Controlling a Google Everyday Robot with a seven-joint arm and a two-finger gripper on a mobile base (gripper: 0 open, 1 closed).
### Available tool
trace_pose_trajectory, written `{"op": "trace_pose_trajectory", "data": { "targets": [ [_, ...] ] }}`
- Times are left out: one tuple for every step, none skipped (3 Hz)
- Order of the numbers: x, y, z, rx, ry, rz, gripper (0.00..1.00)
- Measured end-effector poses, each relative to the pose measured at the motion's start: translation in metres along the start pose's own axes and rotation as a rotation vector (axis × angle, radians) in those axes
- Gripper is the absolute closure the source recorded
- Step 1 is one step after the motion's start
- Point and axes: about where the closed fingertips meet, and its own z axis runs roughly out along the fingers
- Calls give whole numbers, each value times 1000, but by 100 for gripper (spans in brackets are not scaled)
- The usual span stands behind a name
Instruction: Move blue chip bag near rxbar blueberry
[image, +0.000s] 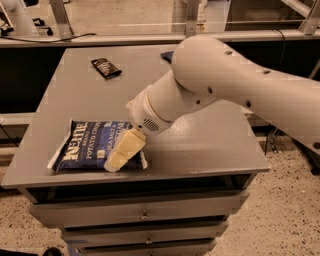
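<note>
The blue chip bag (89, 146) lies flat near the front left of the grey table (215, 135), white lettering facing up. My gripper (119, 159) with cream-coloured fingers reaches down over the bag's right end, at or just above its surface. A small piece of a dark-blue wrapper (167, 55), likely the rxbar blueberry, shows at the table's far side, mostly hidden behind my white arm (220, 85).
A black-wrapped bar with white print (106, 67) lies at the far left of the table. Drawers (145, 216) sit under the table's front edge. Benches and cables stand behind the table.
</note>
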Motion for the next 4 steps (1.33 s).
{"op": "trace_pose_trajectory", "data": {
  "targets": [
    [7, 2, 11, -20, 13, 14, 16],
    [10, -9, 3, 1, 16, 27, 39],
    [17, -37, -26, 72, 31, 43, 62],
    [40, -75, -75, 178, 72, 76, 86]
  ]
}}
